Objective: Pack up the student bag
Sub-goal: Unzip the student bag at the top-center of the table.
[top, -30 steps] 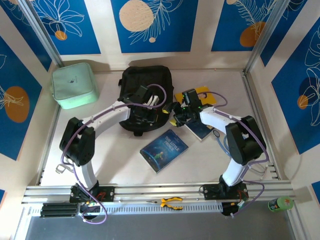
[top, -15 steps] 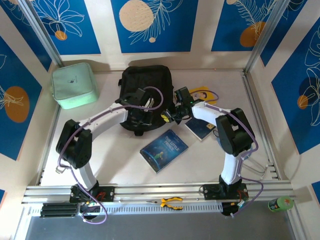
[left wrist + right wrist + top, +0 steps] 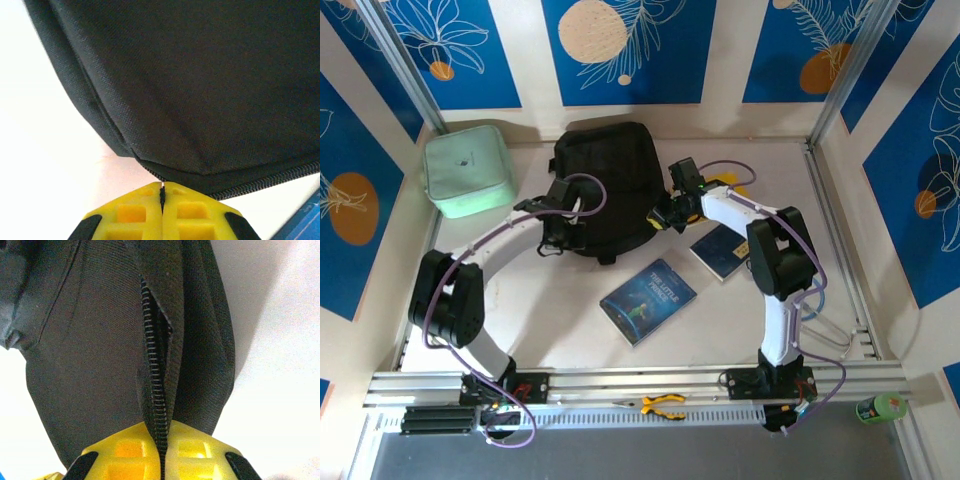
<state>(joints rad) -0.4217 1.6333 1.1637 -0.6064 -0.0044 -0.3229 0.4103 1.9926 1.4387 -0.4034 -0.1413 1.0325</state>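
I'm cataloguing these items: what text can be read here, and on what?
Blue book: white title, "THE LITTLE PRINCE".
Second book: nothing legible.
Mint-green case: small dark mark, unreadable.
Student bag: no text visible.

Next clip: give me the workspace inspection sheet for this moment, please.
Surface: pale table.
Job's things: black student bag at back centre, zipper partly open.
Clutter: mint-green case; blue book; second book; pliers on front rail; green bottle.
Grippers: left tool shut on the bag's edge; right tool shut on its zipper.
Cables: purple cables looped along both arms.
Surroundings: blue leaf-print panels.
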